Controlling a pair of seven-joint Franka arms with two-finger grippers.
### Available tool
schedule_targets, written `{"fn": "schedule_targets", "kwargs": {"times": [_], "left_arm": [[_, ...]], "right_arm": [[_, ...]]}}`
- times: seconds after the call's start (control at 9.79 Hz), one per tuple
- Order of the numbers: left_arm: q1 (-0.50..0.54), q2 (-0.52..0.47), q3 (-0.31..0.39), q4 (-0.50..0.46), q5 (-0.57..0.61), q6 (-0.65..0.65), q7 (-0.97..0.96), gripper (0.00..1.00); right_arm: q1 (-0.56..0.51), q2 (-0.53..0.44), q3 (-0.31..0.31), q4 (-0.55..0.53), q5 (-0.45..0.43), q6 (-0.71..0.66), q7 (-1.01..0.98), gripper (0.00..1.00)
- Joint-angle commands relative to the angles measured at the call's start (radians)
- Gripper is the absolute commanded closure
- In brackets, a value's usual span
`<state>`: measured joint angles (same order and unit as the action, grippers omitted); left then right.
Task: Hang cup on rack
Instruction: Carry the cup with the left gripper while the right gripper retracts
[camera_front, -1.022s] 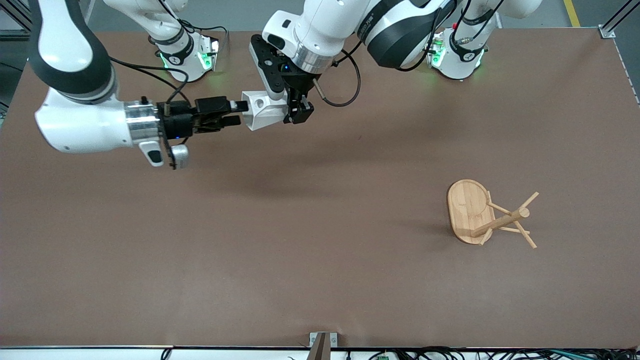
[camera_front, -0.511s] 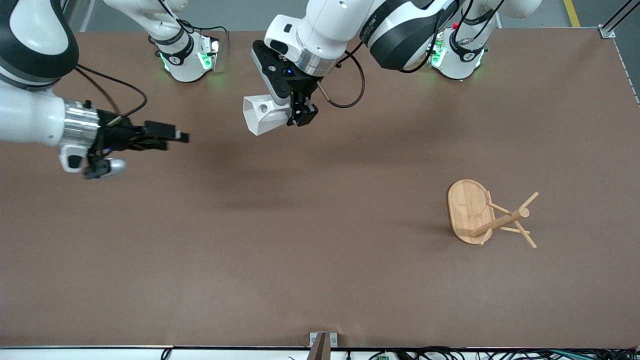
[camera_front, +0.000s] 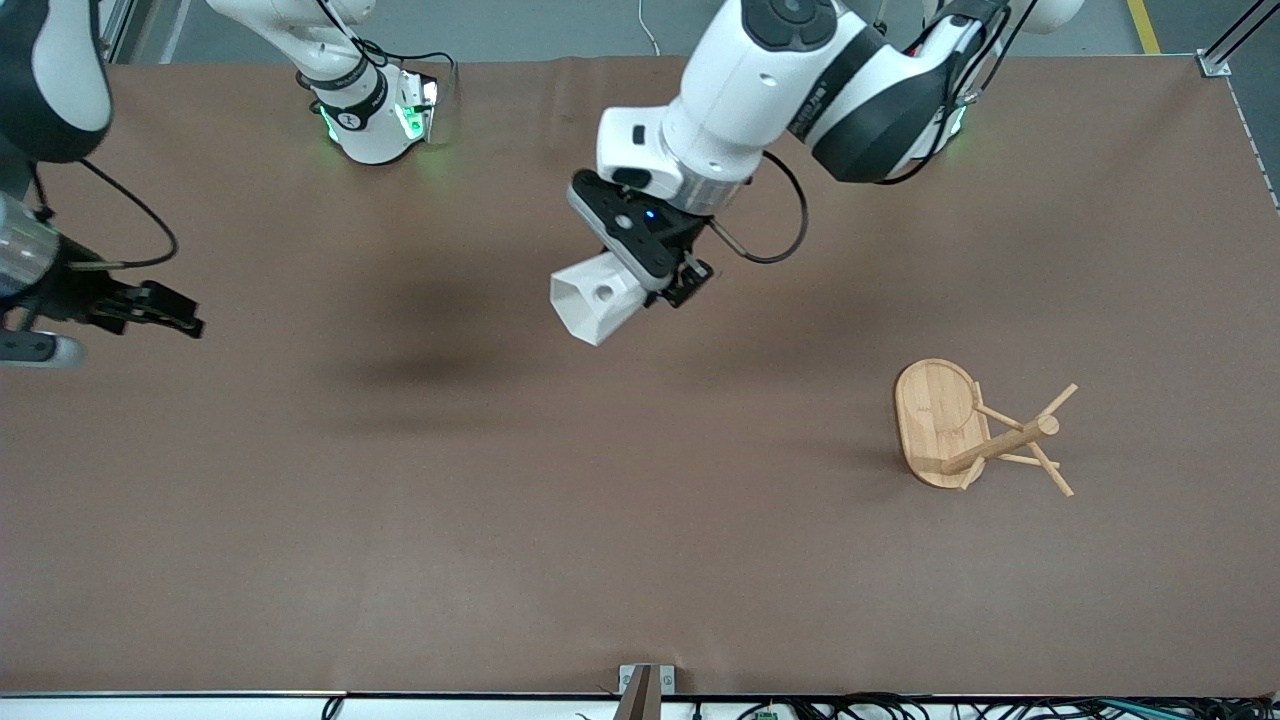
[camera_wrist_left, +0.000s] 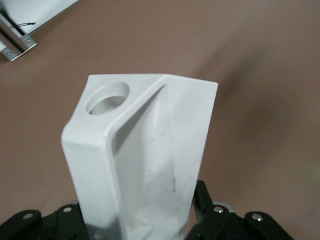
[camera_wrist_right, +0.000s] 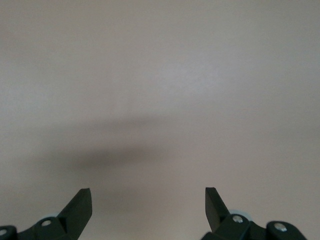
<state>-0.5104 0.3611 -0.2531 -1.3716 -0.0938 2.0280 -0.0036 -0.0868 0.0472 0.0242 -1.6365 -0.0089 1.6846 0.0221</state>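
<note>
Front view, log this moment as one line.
left gripper: holds cup over table | right gripper: open, waiting | rack: no cup hung

White arms with black joint bands, silver wrist rings, black cables.

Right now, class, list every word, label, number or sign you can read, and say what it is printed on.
Nothing is legible.
Left arm's forearm: grey lettering, too small to read.
Right arm's base: a mark, too small to read.
The cup and the rack carry no print.
</note>
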Motion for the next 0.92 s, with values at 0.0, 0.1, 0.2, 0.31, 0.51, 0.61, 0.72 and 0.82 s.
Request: {"fn": "schedule_targets", "kwargs": {"times": [0.0, 0.1, 0.2, 0.31, 0.51, 0.61, 0.72, 0.82], "left_arm": [[0.094, -0.071, -0.003, -0.067, 0.028, -0.041, -0.105, 0.99], [0.148, -0.085, -0.003, -0.067, 0.028, -0.069, -0.104, 0.99], [0.191, -0.093, -0.003, -0.067, 0.028, -0.133, -0.093, 0.99], [0.255, -0.105, -0.008, -0.096, 0.029, -0.171, -0.096, 0.99], [0.314, -0.192, 0.009, -0.251, 0.029, -0.158, -0.089, 0.99], [0.340, -0.233, 0.014, -0.344, 0.029, -0.109, -0.084, 0.99], [0.355, -0.279, 0.020, -0.454, 0.029, -0.039, -0.081, 0.99], [0.360, -0.315, 0.040, -0.577, 0.029, 0.074, -0.079, 0.99]], "right_arm": [[0.019, -0.021, -0.021, 0.114, -0.029, -0.151, 0.019, 0.00], [0.016, -0.027, -0.021, 0.159, -0.028, -0.233, 0.024, 0.00], [0.010, -0.039, -0.023, 0.185, -0.028, -0.302, 0.024, 0.00], [0.003, -0.078, -0.018, 0.178, -0.023, -0.305, 0.027, 0.00], [-0.016, -0.084, -0.021, 0.167, -0.002, -0.299, 0.027, 0.00], [-0.025, -0.079, -0.023, 0.176, 0.001, -0.301, 0.021, 0.00], [-0.027, -0.078, -0.023, 0.182, -0.002, -0.302, 0.016, 0.00], [-0.022, -0.078, -0.023, 0.196, 0.000, -0.301, 0.016, 0.00]]}}
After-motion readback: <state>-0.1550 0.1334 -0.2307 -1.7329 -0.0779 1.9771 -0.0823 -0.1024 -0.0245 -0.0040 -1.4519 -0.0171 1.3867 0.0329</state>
